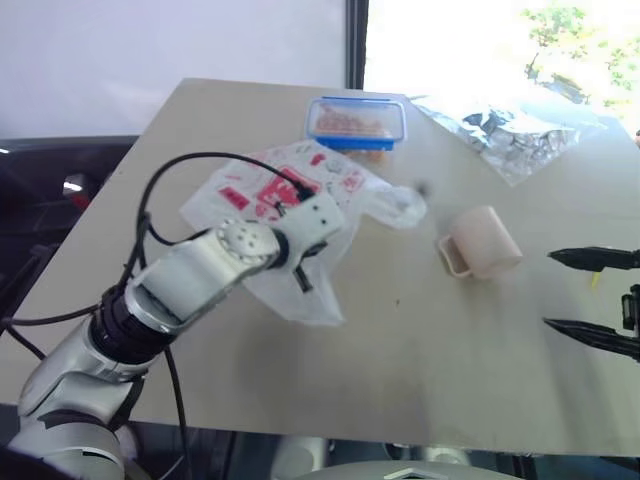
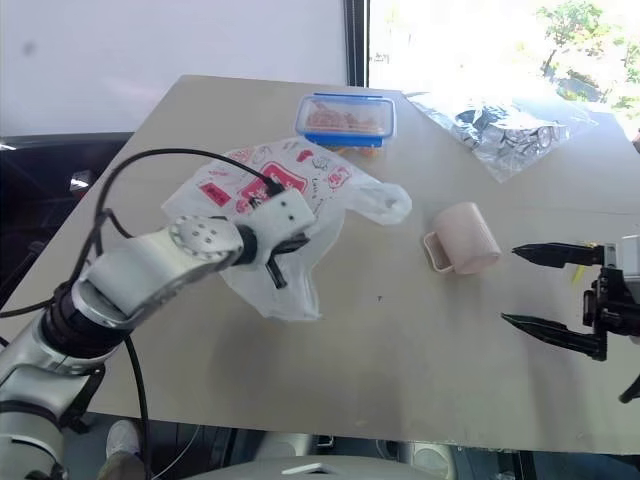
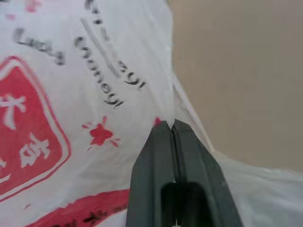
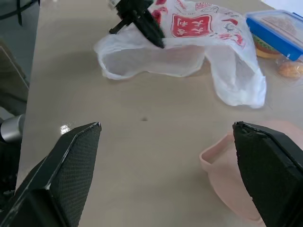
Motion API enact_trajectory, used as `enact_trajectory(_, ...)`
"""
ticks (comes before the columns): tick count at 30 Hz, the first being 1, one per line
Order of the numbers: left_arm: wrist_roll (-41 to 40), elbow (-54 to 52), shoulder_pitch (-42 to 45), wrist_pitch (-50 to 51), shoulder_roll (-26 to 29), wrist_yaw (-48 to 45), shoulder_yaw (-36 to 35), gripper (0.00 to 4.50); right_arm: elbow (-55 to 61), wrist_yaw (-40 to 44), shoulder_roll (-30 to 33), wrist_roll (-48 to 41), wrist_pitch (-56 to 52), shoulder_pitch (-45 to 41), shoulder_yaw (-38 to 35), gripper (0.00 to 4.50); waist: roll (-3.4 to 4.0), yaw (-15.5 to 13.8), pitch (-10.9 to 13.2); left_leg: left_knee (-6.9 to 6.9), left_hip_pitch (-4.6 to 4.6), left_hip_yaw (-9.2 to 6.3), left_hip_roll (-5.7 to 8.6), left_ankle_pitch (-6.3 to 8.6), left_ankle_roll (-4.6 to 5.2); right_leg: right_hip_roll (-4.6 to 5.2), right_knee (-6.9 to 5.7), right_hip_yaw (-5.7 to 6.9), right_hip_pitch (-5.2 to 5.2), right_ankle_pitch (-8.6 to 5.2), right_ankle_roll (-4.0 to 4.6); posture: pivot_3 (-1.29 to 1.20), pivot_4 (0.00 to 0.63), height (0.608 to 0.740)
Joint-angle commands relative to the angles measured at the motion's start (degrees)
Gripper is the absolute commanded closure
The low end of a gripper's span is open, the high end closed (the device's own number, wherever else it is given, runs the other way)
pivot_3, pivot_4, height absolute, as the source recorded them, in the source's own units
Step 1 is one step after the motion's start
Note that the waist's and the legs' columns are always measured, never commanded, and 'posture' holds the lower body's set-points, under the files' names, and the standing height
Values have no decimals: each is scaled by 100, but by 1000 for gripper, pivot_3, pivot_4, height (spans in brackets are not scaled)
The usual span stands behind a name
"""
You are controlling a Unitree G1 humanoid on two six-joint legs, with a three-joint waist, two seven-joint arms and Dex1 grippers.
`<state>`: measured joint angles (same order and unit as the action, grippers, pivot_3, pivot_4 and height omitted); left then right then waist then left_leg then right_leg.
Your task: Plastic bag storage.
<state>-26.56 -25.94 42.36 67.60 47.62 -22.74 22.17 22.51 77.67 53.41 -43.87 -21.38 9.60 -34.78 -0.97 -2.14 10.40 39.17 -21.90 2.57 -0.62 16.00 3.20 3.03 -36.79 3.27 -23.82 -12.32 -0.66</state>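
The left gripper (image 3: 171, 126) is pinched on the plastic bag (image 1: 290, 185), which lies spread on the table (image 1: 420, 360). The right gripper (image 2: 548, 288) hovers wide apart beside the cup (image 2: 462, 238). The thin film may slip or tear if pulled hard.

bare tabletop (image 2: 400, 350) near edge, beige cup (image 2: 462, 238) probably blocking right pincer (image 2: 540, 288)

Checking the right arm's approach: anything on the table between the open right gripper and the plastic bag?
Yes. The beige cup lies on its side between the right gripper and the plastic bag. The left gripper is shut on the bag.
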Motion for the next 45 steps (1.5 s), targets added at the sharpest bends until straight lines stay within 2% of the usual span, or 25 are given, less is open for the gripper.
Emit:
enact_trajectory(1,-426,540,126,-110,-263,-291,-1556,4447,524,-648,-171,-13,-160,-148,376,0,0,1,0,2,-1,-2,0,0,0,0,-1,3,-1,0,-1,0,150,740)
enact_trajectory(4,-665,852,217,-254,-302,-621,-2261,4447,803,-1429,-529,412,36,-331,732,0,0,0,0,5,-2,-1,1,0,0,4,-3,4,-1,0,-2,0,150,740)
enact_trajectory(9,-1436,1071,480,252,-624,-782,-3311,4447,1400,-3000,-482,1532,-764,-617,1709,0,-1,-5,0,8,-13,2,3,-1,-2,10,-3,5,-10,2,1,0,150,740)
enact_trajectory(12,-1497,940,542,338,-809,-582,-3417,4447,1823,-4201,-360,2653,-1559,-977,2377,0,0,-3,0,9,-13,2,5,-1,-4,12,-3,5,-10,10,14,0,150,740)
enact_trajectory(15,-1526,890,811,495,-1196,-215,-3406,4447,1820,-4800,-491,2714,-2870,-1906,2924,0,-1,2,0,14,-14,3,6,-2,-6,12,-3,5,-10,11,13,0,150,740)
enact_trajectory(17,-1459,782,836,487,-1319,-87,-3330,4447,1719,-5126,-559,2937,-3368,-2370,3205,0,-2,6,0,17,-14,3,7,-3,-8,12,-4,4,-9,12,14,0,150,740)
enact_trajectory(19,-1368,670,795,474,-1382,51,-3296,4447,1707,-5323,-555,3092,-3735,-2754,3442,0,-2,9,0,14,-13,2,8,-4,-9,11,-6,4,-11,13,15,0,150,740)
enact_trajectory(22,-1428,688,748,491,-1535,205,-3468,4447,2246,-4790,-795,2133,-4368,-3157,3260,0,-2,13,0,4,-17,-1,8,-4,-10,9,-6,6,-20,13,18,0,150,740)
enact_trajectory(24,-1430,663,724,492,-1567,262,-3456,4447,2452,-4545,-859,1681,-4871,-3364,3419,0,-2,24,0,4,-32,-1,7,-3,-11,8,-6,6,-33,13,19,0,150,740)
enact_trajectory(27,-1439,616,691,483,-1609,310,-3419,4447,2288,-4665,-1130,1422,-5649,-3686,3798,0,-5,78,-2,10,-54,-8,9,-3,-11,10,-4,14,-46,15,18,0,150,740)
enact_trajectory(30,-1514,534,682,502,-1641,334,-3441,4447,1653,-5055,-1430,1616,-6159,-3934,4213,0,-5,110,-2,16,-58,-12,16,-3,-11,16,-5,17,-46,15,17,0,150,740)
enact_trajectory(32,-1551,420,655,534,-1590,303,-3425,4447,1196,-5349,-1657,1801,-6341,-4048,4222,0,-5,125,-2,17,-59,-12,20,-3,-10,18,-5,17,-46,16,17,0,150,740)
enact_trajectory(37,-1557,171,524,587,-1485,337,-3395,4447,867,-5625,-1623,1996,-6563,-4126,4199,0,-5,131,-2,17,-88,-8,21,-4,-10,16,-22,12,-84,16,18,0,150,740)
enact_trajectory(45,-1552,-173,364,582,-1499,370,-3223,4447,112,-6081,-1770,2546,-6196,-4305,4597,0,-7,148,-5,16,-85,-1,23,-4,-10,11,-27,2,-86,17,17,0,150,740)
